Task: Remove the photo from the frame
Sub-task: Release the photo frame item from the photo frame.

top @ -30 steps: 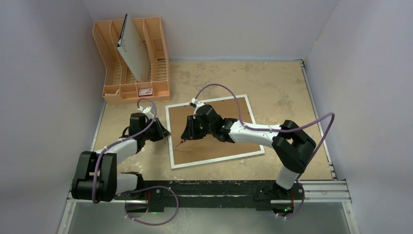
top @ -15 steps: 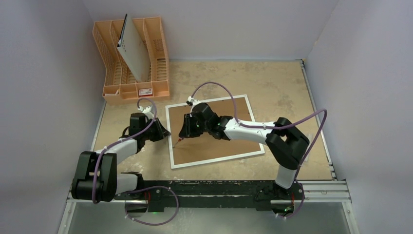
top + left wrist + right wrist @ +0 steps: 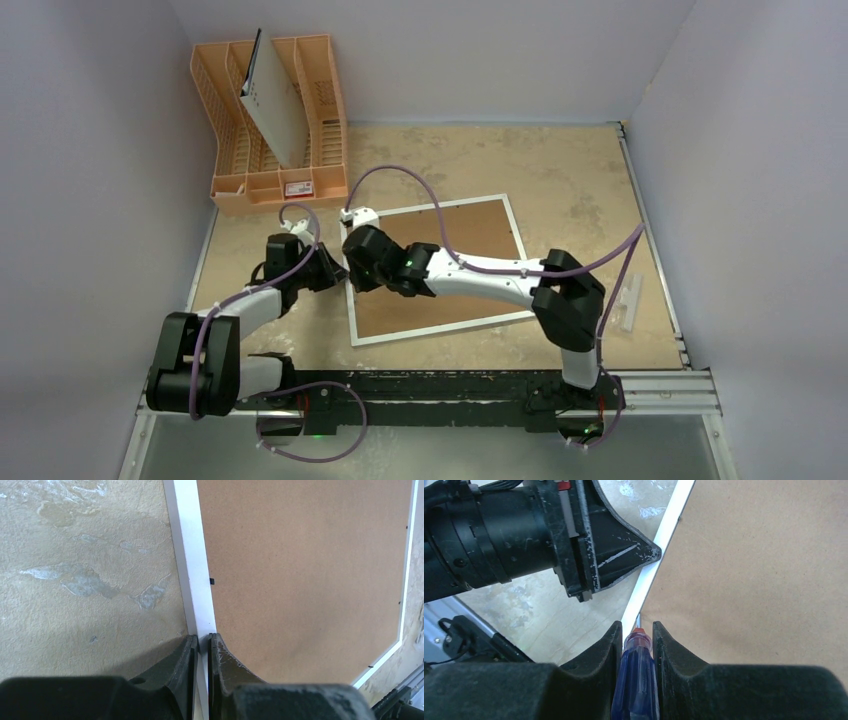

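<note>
Seen from above, a large flat frame (image 3: 430, 312) lies face down on a mottled tan desk (image 3: 580, 190), its brown backing board (image 3: 310, 570) upward inside a narrow white border (image 3: 192, 555). The photo is not visible; it is presumably beneath the backing, inside the frame.

The left pincer (image 3: 202, 637) is clamped on the frame's left border, one finger on the outer side and one on the board side, pinning that edge. The right arm reaches across the frame to the same edge. The right pincer (image 3: 636, 630) is closed around a screwdriver (image 3: 636, 680) with a blue handle and red collar, its thin tip at the seam where the border meets the board, just beside the left pincer.

An orange rack (image 3: 325, 100) stands at the far left corner, close to the frame.

The step in hand appears to be freeing the backing, with nothing lifted yet. A small dark tab (image 3: 211, 581) shows further along this seam. The next move likely calls for working the tip under such a retainer or the board's edge and levering gently while the left pincer steadies the frame.
</note>
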Robot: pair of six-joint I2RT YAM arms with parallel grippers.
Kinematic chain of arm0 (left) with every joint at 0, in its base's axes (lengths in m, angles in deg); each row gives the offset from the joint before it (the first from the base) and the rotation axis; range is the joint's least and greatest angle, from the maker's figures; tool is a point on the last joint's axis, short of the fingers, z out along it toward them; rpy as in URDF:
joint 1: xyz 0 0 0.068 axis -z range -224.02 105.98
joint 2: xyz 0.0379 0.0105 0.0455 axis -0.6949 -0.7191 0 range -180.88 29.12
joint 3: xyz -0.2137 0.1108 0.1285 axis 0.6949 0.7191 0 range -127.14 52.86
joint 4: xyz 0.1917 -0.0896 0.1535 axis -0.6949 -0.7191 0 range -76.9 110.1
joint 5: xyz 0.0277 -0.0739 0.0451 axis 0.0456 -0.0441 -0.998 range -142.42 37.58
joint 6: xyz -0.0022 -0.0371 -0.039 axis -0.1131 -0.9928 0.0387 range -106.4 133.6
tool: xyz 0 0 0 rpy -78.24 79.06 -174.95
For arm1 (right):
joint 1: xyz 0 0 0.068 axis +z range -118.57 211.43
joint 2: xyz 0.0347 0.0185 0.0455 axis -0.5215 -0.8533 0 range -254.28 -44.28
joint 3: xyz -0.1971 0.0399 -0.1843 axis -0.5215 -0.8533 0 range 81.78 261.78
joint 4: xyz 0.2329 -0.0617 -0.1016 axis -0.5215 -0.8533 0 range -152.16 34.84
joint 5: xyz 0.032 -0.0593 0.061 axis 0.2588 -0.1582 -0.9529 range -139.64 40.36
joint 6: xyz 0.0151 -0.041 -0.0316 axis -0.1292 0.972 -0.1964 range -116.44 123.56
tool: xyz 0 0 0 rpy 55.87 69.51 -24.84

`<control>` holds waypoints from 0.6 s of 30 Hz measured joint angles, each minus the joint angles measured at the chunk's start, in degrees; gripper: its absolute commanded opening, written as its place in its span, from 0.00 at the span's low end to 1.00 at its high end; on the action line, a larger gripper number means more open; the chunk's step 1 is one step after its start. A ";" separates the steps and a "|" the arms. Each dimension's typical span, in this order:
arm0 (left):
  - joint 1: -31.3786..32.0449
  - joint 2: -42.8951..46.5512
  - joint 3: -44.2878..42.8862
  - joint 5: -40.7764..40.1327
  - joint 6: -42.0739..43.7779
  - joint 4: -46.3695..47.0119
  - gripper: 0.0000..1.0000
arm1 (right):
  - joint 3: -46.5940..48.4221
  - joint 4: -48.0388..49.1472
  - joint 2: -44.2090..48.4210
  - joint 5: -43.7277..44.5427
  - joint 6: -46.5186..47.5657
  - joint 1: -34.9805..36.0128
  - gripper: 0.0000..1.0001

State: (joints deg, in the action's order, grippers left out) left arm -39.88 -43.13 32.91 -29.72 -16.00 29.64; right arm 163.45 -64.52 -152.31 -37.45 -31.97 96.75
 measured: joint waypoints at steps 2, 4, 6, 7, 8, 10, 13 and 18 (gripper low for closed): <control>0.00 0.09 0.13 -0.09 -0.26 0.15 0.00 | 2.97 -2.58 -1.49 2.73 1.05 1.49 0.00; 0.00 0.11 0.15 -0.15 -0.37 0.17 0.00 | 5.49 -4.74 -2.75 5.40 2.08 2.95 0.00; 0.00 0.13 0.15 -0.17 -0.39 0.17 0.00 | 7.08 -6.27 -3.54 7.58 2.67 4.09 0.00; 0.00 0.15 0.15 -0.20 -0.39 0.17 0.00 | 7.76 -7.08 -3.89 8.46 2.95 4.57 0.00; 0.00 0.15 0.15 -0.20 -0.39 0.17 0.00 | 8.37 -7.63 -4.17 9.42 3.19 5.01 0.00; 0.00 0.15 0.15 -0.20 -0.39 0.17 0.00 | 8.79 -8.44 -4.35 10.62 3.45 5.64 0.00; 0.00 0.15 0.15 -0.22 -0.39 0.15 0.04 | 8.96 -9.25 -4.35 11.17 3.39 5.90 0.00; 0.00 0.52 0.15 -0.48 -0.46 -0.24 0.30 | 6.84 -8.96 -2.47 9.55 2.43 3.72 0.00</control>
State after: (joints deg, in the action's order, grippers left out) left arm -39.88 -42.60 33.07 -30.21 -16.46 29.40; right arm 170.29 -73.49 -154.78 -27.90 -29.54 100.47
